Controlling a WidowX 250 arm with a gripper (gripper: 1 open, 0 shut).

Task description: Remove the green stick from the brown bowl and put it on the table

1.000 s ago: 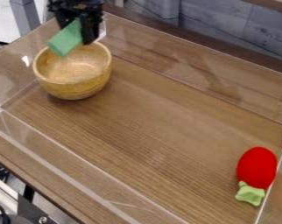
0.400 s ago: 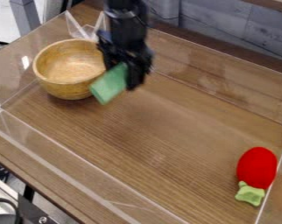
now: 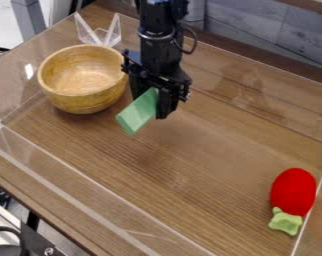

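Green stick [image 3: 137,112] hangs nr side of gripper [image 3: 146,85], which is clamped on its upper end, long axis slanting down twd bare table [image 3: 150,185], w/ bowl [image 3: 81,82] just beside, on pic's L, so release looks OK once lowered.

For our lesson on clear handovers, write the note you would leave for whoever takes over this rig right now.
Gripper: shut on the green stick, which is tilted, to the right of the bowl in the picture.
Brown bowl: on the table, near its upper left in the view; no stick in it.
Done: the stick is out of the bowl.
Left: set the stick down on the table and let go. Whether its lower end already touches the wood, I cannot tell.
Also there: a red toy with a green end, at the lower right.
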